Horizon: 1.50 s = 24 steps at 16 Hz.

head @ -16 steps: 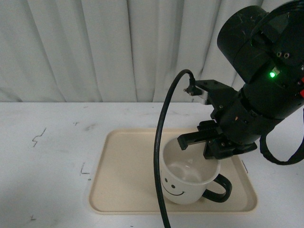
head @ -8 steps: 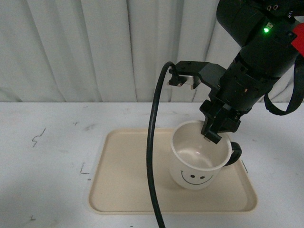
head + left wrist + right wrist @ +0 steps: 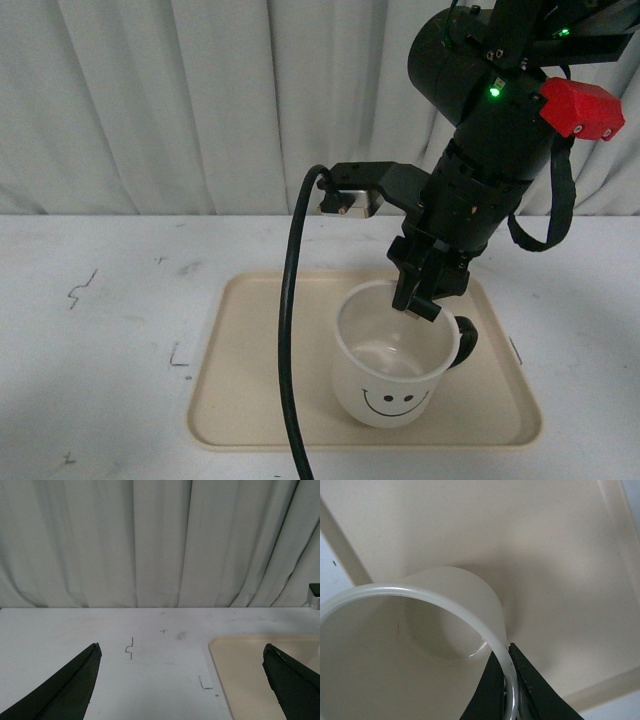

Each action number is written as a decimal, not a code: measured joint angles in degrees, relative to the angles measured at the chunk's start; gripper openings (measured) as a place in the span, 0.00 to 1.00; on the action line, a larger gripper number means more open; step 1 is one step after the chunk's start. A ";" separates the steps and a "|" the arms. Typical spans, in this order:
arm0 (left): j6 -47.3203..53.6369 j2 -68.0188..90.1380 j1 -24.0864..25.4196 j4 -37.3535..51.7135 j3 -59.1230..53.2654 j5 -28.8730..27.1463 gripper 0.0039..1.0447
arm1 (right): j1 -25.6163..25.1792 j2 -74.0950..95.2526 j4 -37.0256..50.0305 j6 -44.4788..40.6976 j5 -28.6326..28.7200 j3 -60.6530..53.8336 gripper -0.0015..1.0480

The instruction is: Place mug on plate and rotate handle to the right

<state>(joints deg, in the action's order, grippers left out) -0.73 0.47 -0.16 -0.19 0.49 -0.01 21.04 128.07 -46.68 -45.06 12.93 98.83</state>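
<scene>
The cream-white mug with a black smiley face stands upright on the beige plate, right of its middle. Its black handle points right and a little back. My right gripper is shut on the mug's far rim, just left of the handle. In the right wrist view the black fingers pinch the mug's rim with the plate below. My left gripper is open and empty above the table, left of the plate's corner.
A black cable hangs from my right arm across the plate's left part. A white curtain closes the back. The white table carries small black marks left of the plate.
The right gripper has turned the mug on the plate: the handle swung from front right to right, the smiley face now faces front, and the mug shifted slightly left.
</scene>
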 joint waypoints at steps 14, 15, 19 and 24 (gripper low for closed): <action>0.00 0.00 0.00 0.00 0.00 0.00 0.94 | -0.83 -0.83 6.05 8.22 12.52 4.70 0.67; 0.00 0.00 0.00 -0.02 0.00 0.00 0.94 | -1.29 -3.56 6.47 10.60 14.64 5.16 0.77; 0.04 0.00 0.04 0.00 0.00 -0.15 0.94 | -2.49 -22.99 79.58 37.13 -26.84 -37.77 0.43; 0.07 0.00 0.04 -0.02 0.00 -0.02 0.94 | -9.55 -40.68 106.79 44.00 -23.61 -69.61 0.02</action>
<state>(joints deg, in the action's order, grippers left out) -0.67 0.47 -0.12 -0.21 0.49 -0.03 11.49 87.39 60.12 -1.06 -10.68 29.21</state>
